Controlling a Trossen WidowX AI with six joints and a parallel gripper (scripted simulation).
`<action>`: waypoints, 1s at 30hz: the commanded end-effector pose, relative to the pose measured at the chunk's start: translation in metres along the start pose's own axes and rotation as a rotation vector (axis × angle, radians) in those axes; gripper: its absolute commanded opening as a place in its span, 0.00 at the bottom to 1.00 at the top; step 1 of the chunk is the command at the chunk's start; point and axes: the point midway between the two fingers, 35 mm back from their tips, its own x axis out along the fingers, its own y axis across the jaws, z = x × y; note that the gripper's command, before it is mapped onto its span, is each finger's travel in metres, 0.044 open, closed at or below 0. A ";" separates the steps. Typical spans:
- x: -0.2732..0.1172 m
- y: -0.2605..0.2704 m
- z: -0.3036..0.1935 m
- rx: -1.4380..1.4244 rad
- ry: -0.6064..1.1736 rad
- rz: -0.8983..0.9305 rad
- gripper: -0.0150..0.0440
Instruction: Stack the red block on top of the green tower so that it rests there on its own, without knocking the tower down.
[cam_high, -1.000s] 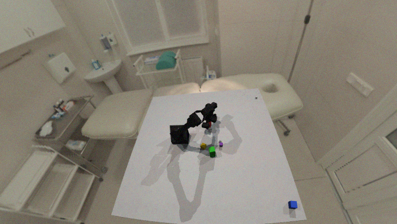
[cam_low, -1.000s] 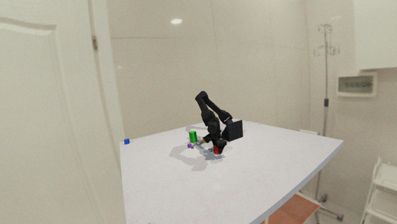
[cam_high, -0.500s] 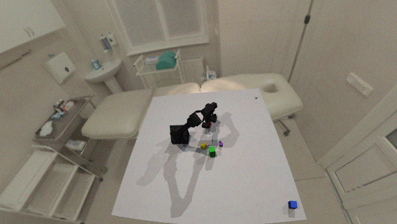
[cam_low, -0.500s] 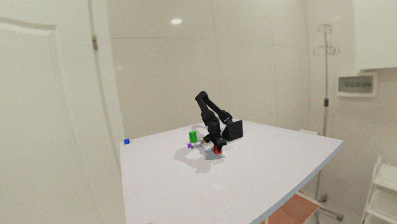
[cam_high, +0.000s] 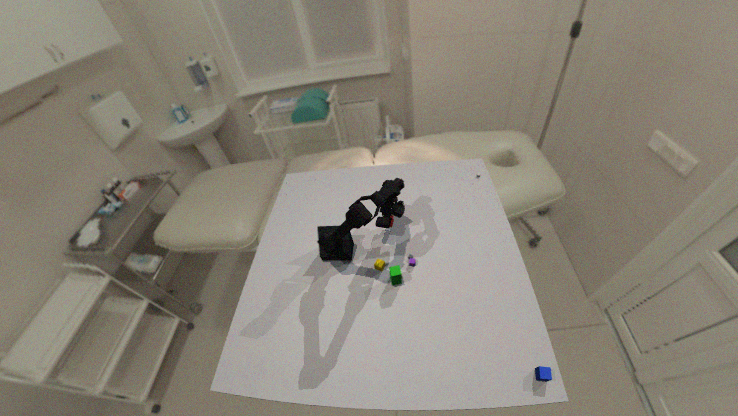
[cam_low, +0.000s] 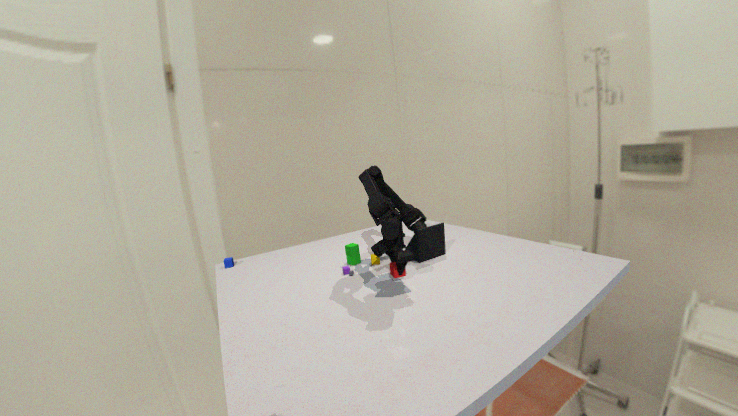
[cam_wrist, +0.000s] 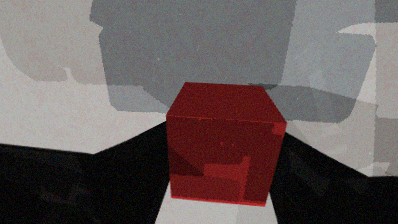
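The red block (cam_low: 395, 271) (cam_wrist: 226, 159) is between the two black fingers of my gripper (cam_wrist: 220, 126), which is shut on it, one finger against each side. In the exterior view the block is low at the table top; whether it touches the table I cannot tell. In the top view only a sliver of the red block (cam_high: 391, 221) shows beside the fingers. The green tower (cam_high: 395, 275) (cam_low: 352, 254) stands upright on the table, apart from my gripper, with nothing on top.
A yellow block (cam_high: 379, 264) (cam_low: 375, 259) and a small purple block (cam_high: 411, 262) (cam_low: 346, 270) are near the green tower, with a tiny grey piece (cam_low: 351, 273) beside the purple one. A blue block (cam_high: 543, 373) (cam_low: 228, 262) is near a far table corner.
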 end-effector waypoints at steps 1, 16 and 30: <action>-0.021 0.002 0.001 0.005 -0.004 0.013 0.25; -0.087 0.002 0.000 0.004 -0.002 0.015 0.25; -0.095 -0.044 0.044 -0.005 0.002 0.041 0.25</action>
